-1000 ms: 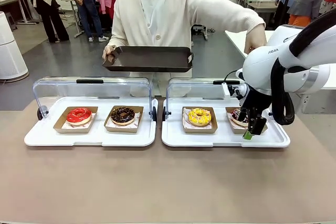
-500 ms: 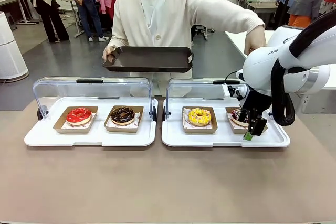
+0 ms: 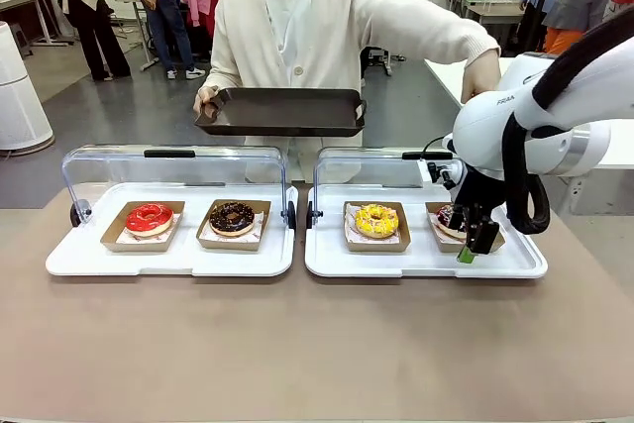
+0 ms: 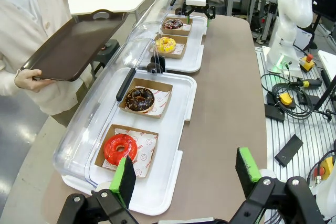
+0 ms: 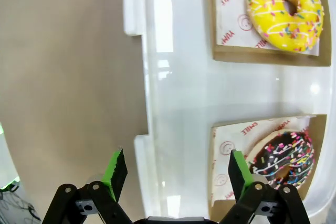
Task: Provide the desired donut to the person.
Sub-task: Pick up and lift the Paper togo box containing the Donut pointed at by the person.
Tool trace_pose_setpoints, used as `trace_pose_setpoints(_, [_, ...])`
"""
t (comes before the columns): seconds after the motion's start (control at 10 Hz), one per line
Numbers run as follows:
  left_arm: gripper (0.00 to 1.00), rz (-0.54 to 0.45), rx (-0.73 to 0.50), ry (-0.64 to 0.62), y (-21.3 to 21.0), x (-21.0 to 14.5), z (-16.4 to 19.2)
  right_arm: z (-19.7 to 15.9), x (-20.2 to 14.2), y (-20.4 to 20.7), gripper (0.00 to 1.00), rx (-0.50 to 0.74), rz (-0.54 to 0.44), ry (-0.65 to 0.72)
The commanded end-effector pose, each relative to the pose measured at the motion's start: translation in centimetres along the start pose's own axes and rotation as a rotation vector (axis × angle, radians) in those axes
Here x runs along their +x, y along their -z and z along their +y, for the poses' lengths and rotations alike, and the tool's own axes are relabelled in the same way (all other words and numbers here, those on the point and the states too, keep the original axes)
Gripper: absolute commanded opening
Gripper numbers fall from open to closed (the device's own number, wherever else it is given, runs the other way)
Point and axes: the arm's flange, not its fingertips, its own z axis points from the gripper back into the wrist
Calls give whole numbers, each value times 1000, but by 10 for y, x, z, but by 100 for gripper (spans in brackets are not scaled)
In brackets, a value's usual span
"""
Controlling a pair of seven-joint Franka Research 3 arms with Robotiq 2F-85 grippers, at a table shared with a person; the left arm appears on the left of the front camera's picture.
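Hovering with right fingers wide apart, empty, beside sprinkled donut — staged for pickup. Left fingers likewise open, empty. Tray held forward by person — ready to receive.

Bright, even indoor light; glare streaks the white tray.

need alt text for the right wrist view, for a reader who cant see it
The right end effector hangs open over the edge of a white tray. Beside one finger, a chocolate donut with coloured sprinkles lies in a cardboard holder. A yellow sprinkled donut sits further along the tray, with the brown table on the other side.
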Motion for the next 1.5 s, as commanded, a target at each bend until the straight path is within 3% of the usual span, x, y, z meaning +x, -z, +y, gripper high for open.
trace_pose_setpoints(0.0, [100, -2, -5, 9, -1, 0, -1, -24, 7, 12, 100, -2, 44, 28])
trace_pose_setpoints(0.6, [100, -2, -5, 9, -1, 0, -1, -49, 3, 27, 100, -21, 28, -19])
trace_pose_setpoints(1.4, [100, -2, -5, 9, -1, 0, -1, -53, -5, 44, 100, 34, 21, -78])
